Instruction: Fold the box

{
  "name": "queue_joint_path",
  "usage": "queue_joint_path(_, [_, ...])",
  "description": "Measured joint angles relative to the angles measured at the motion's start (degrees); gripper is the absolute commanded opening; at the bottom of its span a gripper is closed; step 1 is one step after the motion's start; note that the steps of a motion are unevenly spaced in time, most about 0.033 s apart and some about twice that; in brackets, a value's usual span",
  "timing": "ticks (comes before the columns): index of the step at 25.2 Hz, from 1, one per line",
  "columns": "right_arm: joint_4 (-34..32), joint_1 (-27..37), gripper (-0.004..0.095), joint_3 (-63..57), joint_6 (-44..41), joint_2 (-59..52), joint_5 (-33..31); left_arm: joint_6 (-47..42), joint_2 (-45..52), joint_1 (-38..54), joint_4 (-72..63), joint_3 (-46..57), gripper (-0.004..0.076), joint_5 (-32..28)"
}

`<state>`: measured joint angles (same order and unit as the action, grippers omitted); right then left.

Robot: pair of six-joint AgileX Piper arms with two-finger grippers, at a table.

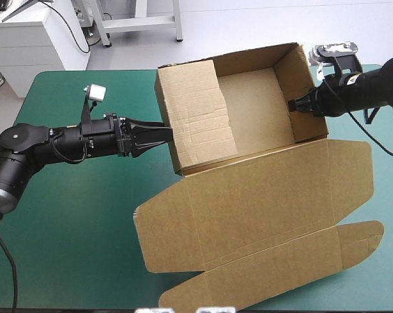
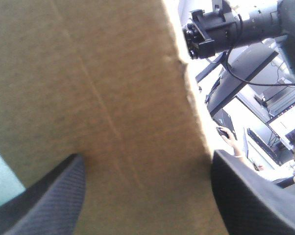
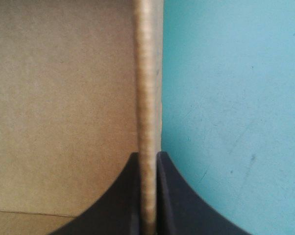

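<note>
The brown box stands at the table's far middle as an open tray with its walls raised. Its lid lies flat toward the front edge, flaps spread. A broad left wall panel leans inward over the tray. My left gripper is at that panel's outer side, open; in the left wrist view its fingers stand wide apart with the board close ahead. My right gripper is shut on the tray's right wall, whose edge runs between the fingers.
Bare teal-green cover lies left and front-left of the box. The lid's flaps reach close to the front and right edges. My right arm shows beyond the panel in the left wrist view.
</note>
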<state>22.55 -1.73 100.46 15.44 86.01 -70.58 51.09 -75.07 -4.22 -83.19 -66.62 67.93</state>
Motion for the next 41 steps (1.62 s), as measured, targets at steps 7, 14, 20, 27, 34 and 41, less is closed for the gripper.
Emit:
queue_joint_path(7, [-4.99, -4.29, -0.0013, 0.00, -3.19, 0.00, 3.03, -0.34, 0.00, 0.00, -0.04, -0.19, 0.0552, -1.09])
queue_joint_path(14, [-9.32, -8.18, -0.0013, 0.00, -7.93, 0.17, 7.64, -5.98, -0.40, -0.14, 6.25, -2.71, 0.0550, -8.90])
queue_joint_path(20, [-11.36, -8.68, -0.0013, 0.00, -10.20, 1.33, 9.26, -21.12, -5.05, -8.15, 27.65, -16.06, 0.0522, -14.05])
queue_joint_path(27, [-13.90, -8.68, -0.0014, 0.00, -11.95, 1.59, 10.63, -53.57, -17.11, -24.36, 71.38, -37.47, 0.0487, -10.22])
queue_joint_path(34, [-16.52, -8.68, -0.0014, 0.00, -12.39, 1.59, 10.55, -62.26, -22.23, -28.26, 80.63, -44.71, 0.0206, -3.88])
queue_joint_path(41, [-16.72, -8.44, -0.0015, 0.00, -13.00, 1.59, 10.31, -64.47, -22.29, -28.14, 83.19, -45.00, 0.0015, -3.76])
